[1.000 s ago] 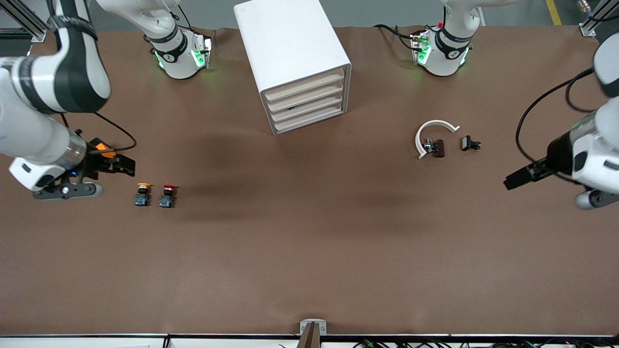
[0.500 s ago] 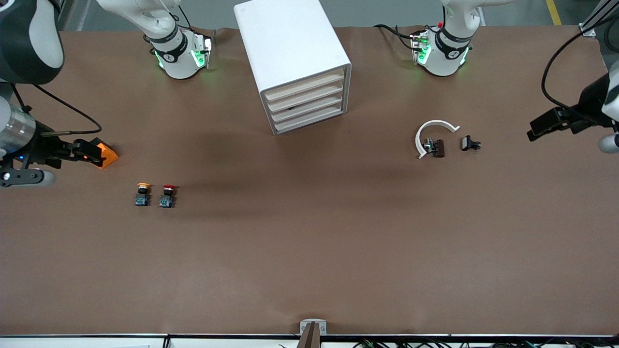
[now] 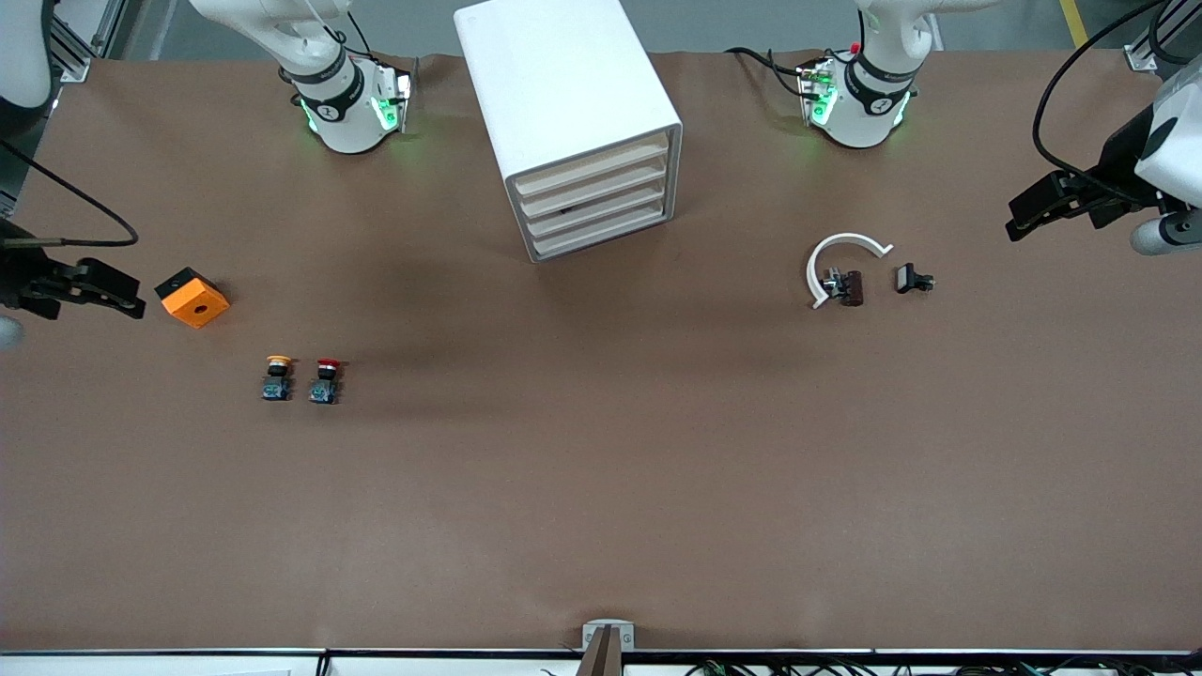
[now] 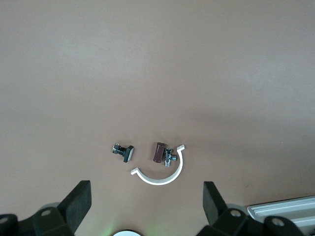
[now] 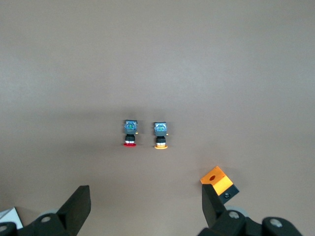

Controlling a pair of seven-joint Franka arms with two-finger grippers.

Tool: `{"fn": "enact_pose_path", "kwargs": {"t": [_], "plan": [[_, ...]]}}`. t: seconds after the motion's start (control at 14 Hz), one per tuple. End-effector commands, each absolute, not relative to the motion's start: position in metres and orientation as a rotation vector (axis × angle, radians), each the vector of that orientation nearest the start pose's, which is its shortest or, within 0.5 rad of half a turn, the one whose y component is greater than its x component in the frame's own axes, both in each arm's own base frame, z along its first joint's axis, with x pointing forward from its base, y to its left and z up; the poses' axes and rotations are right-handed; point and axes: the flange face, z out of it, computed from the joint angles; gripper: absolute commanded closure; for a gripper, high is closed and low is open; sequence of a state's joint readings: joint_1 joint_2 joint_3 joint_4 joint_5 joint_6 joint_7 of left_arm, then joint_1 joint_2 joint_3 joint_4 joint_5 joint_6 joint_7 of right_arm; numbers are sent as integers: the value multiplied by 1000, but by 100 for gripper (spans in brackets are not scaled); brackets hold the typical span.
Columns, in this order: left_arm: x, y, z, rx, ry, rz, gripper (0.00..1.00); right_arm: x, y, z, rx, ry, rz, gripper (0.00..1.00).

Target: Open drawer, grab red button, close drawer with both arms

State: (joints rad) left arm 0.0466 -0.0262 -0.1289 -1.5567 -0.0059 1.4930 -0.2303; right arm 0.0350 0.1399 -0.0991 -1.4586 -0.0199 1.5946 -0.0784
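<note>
A: What is the table [image 3: 601,488] like?

B: It is wide and brown. A white cabinet [image 3: 563,103] stands on it between the two arm bases, far from the front camera. It has four drawers stacked up, and all four are pushed in. I will call the top one the drawer [image 3: 593,166].

A: Where is the button [image 3: 325,380]?

B: It sits on the table toward the right arm's end, nearer the front camera than the cabinet. It has a red cap. It shows in the right wrist view too [image 5: 130,133]. Just beside it, closer to the right arm's end, is a yellow button [image 3: 276,376]. They do not touch.

A: And the orange thing?

B: That is an orange block [image 3: 192,298]. It rests on the table, farther from the front camera than the buttons.

A: Where are the grippers?

B: The right gripper [image 3: 117,302] is up over the table edge, near the block but apart from it. Its jaws are spread wide and hold nothing. The left gripper [image 3: 1024,214] is over the left arm's end of the table. Its jaws are wide too, with nothing in them.

A: What else is there?

B: A white ring piece [image 3: 836,258], a brown part [image 3: 850,287] and a small black part [image 3: 911,279] lie near each other toward the left arm's end.
</note>
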Motion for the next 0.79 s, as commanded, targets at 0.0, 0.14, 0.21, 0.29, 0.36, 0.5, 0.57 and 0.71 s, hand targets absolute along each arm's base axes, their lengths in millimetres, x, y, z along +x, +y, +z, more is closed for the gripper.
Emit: {"fn": "enact_pose_path", "kwargs": {"t": [0.0,0.14,0.21,0.29,0.36,0.5,0.57,0.71], "plan": [[527,-43,642,-3127,-147,64,0,595,-38,602,-3166,-57,22,0],[523,-43,645,-3126,-111,69,0,596,-36,601,-3165,-60,15,0],[522,-43,645,-3125,-111,73,0,597,-36,601,-3165,-60,12,0],[521,-42,646,-3123,-111,73,0,597,-36,601,-3165,-62,15,0],[521,-42,644,-3122,-111,82,0,597,-36,602,-3167,-60,12,0],[521,-42,640,-3121,-111,97,0,597,-35,603,-3164,-62,0,0],[521,-43,640,-3121,-109,97,0,597,-29,603,-3164,-72,5,0],[520,-44,640,-3120,-107,99,0,597,-24,601,-3161,-88,17,0]]}}
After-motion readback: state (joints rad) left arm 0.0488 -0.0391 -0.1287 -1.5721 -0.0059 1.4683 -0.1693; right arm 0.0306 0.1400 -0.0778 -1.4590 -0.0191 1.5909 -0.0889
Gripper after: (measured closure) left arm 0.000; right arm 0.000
